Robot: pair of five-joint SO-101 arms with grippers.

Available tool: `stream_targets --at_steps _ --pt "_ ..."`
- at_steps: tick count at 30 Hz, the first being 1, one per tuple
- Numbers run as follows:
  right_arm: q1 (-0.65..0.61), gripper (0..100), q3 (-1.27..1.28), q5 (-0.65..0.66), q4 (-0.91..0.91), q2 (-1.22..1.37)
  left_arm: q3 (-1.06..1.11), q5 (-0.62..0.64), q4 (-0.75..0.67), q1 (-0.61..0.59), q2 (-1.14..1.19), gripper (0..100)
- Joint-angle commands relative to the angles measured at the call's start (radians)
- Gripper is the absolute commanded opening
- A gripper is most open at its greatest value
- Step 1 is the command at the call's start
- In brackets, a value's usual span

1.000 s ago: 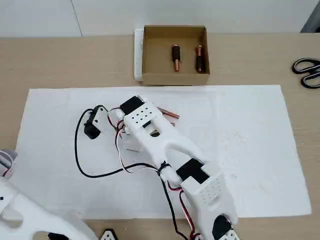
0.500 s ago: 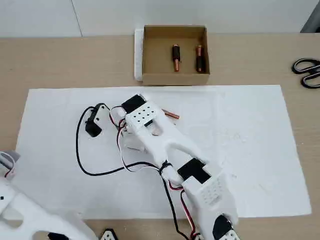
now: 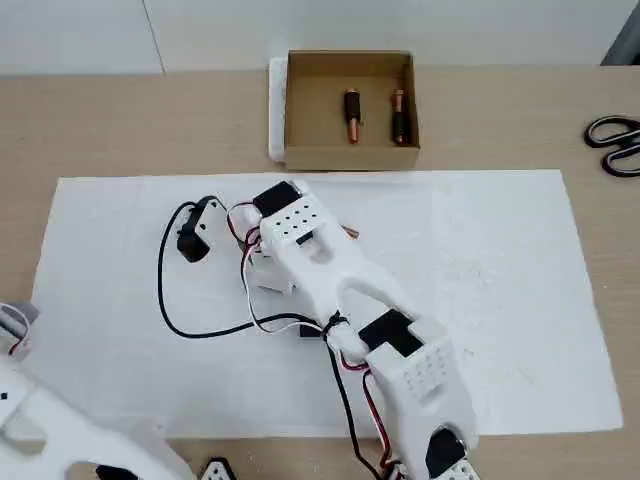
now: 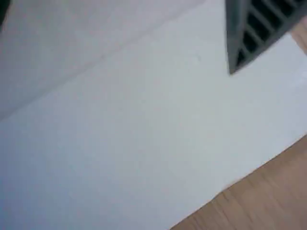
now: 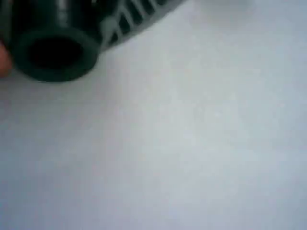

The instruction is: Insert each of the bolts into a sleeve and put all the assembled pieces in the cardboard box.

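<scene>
We see the sleeve (image 5: 53, 50) touching the right gripper (image 5: 115, 21), at 6 o'clock from the cardboard box (image 3: 348, 158). We cannot tell its closure, nor the left gripper's (image 4: 259, 33).

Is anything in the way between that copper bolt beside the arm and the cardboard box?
Nothing visible is. Between the bolt and the cardboard box there is just flat white sheet and a strip of bare table, and the box is open on top.
</scene>
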Motion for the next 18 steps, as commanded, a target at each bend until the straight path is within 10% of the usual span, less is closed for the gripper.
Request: stream_targets --at_steps 1,18 --pt "0.022 4.7 -0.012 -0.006 0.005 0.002 -0.004 -0.006 -0.015 0.000 -0.008 30" --pt "0.036 0.8 -0.098 -0.110 0.045 -0.091 -0.002 -0.006 -0.015 0.003 -0.008 30"
